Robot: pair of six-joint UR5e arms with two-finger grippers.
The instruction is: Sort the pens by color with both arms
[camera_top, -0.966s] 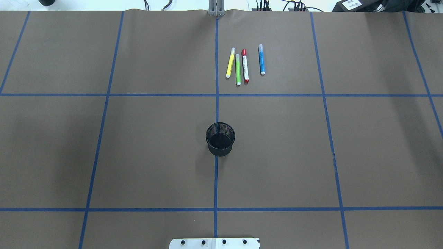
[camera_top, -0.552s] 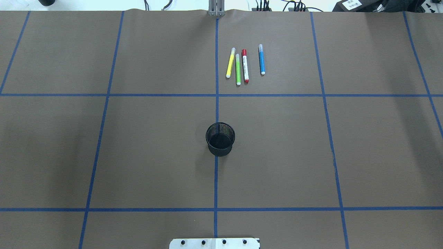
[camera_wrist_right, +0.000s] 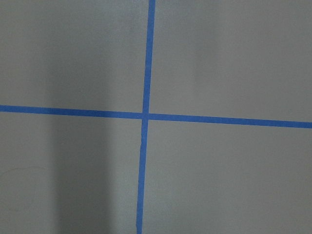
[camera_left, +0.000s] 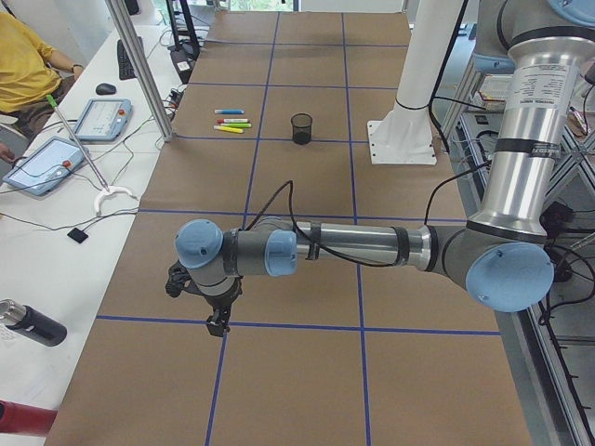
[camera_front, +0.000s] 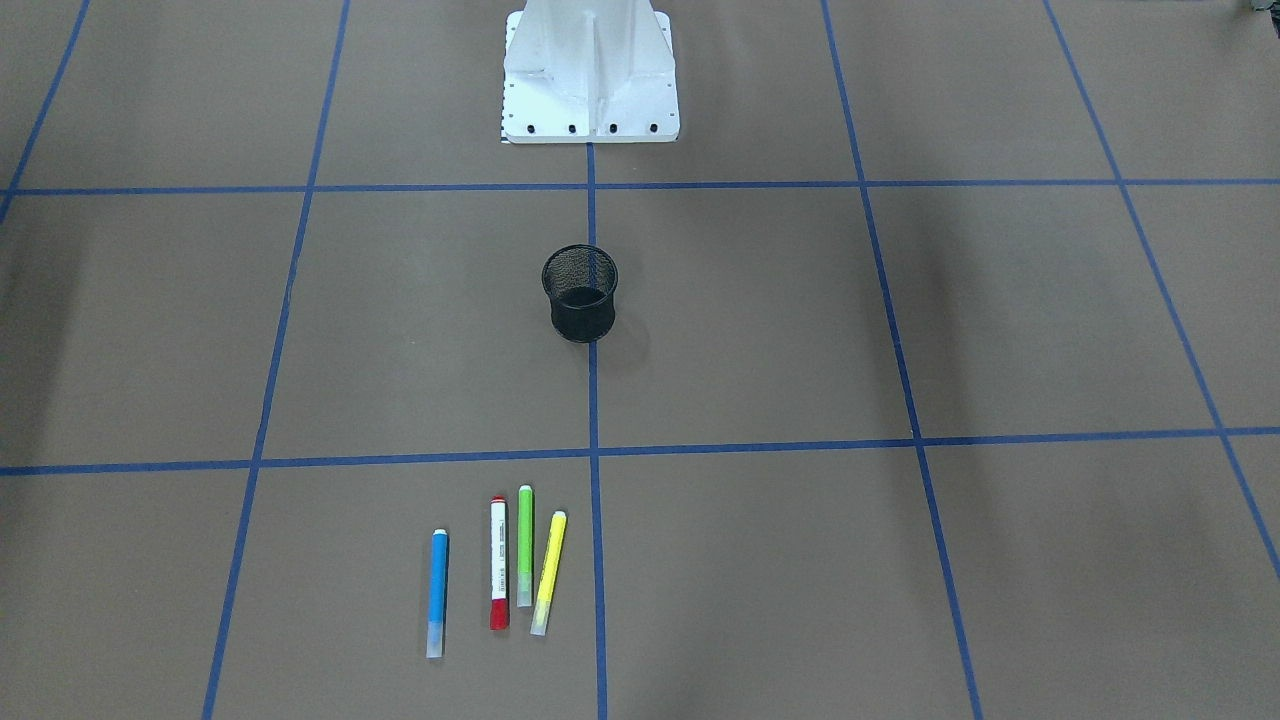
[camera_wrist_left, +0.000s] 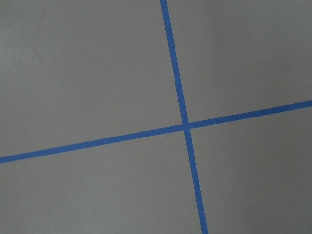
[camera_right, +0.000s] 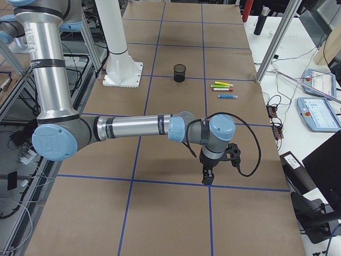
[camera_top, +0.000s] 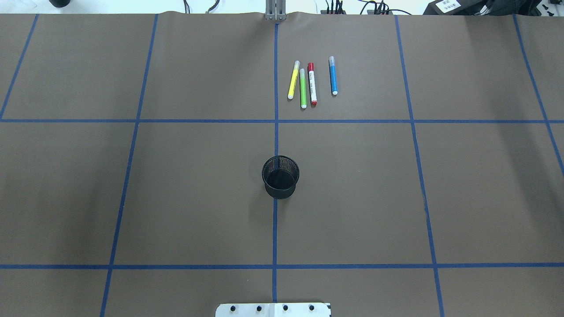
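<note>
Four in a row, upper middle of the overhead view: yellow highlighter [camera_top: 293, 79], lime green highlighter [camera_top: 303, 88], red-capped white marker [camera_top: 312, 83], and blue marker [camera_top: 333, 75] a little apart on the right. Black mesh cup [camera_top: 280, 177] stands upright at centre frame. Left gripper [camera_left: 216, 325] and right gripper [camera_right: 206, 180] hang low over tape crossings, well apart from all four; open or closed, can't tell.

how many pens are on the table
4, side by side at the far end, just right of centre in the overhead view: yellow highlighter, lime green highlighter, red-capped white marker, blue marker set slightly apart. None shows inside the black mesh cup.
</note>
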